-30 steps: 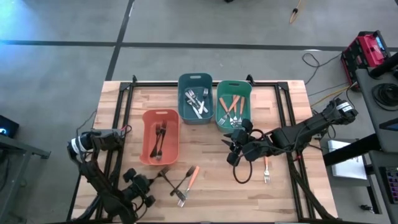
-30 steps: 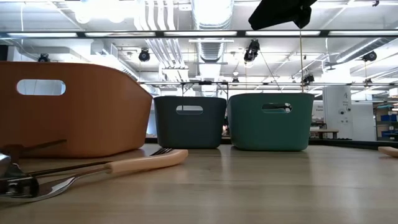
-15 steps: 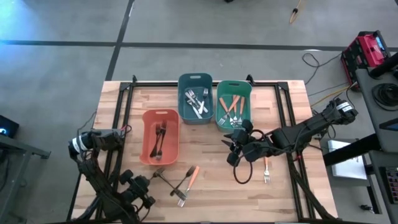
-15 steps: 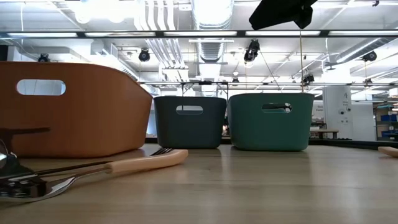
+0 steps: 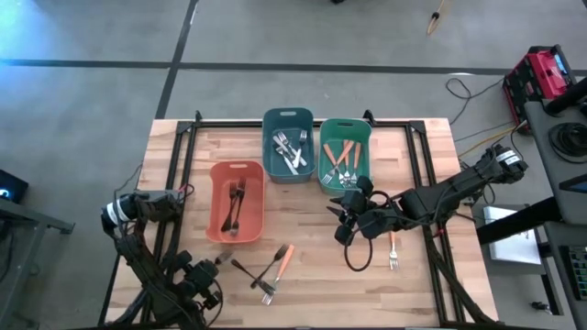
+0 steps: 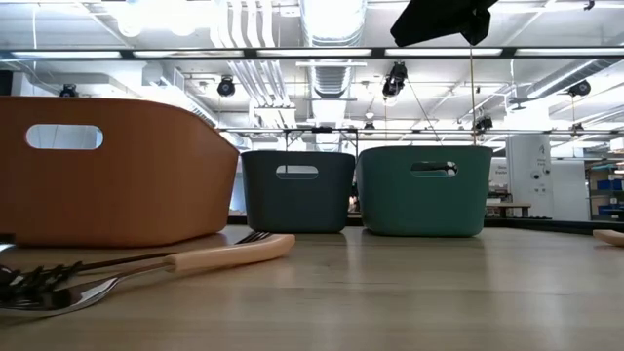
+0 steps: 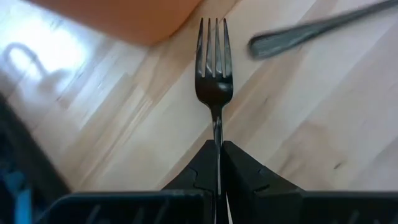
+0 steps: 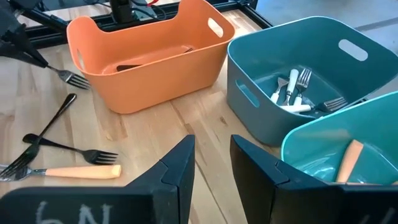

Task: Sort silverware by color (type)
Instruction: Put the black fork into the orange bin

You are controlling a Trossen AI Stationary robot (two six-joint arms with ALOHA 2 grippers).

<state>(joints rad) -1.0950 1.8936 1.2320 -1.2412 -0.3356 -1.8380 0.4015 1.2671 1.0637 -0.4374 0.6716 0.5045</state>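
Left wrist view: my left hand (image 7: 219, 163) is pinched tight on the handle of a dark fork (image 7: 213, 68), tines pointing toward the salmon bin (image 7: 124, 18) just ahead. That bin already holds dark pieces, so I judge this fork belongs there. To do it well I should lift until the tines clear the rim, carry it over the bin's middle, and only then let go, keeping level so the thin handle does not twist in my grip.

My right hand (image 8: 211, 163) waits partly spread and holding nothing, near the green bin (image 5: 344, 151), well to the salmon bin's right. In front of the salmon bin, loose forks (image 5: 266, 270) lie crossed on the wooden tabletop (image 5: 312, 275). Beyond is an open workshop with ceiling ducts and strip lights.
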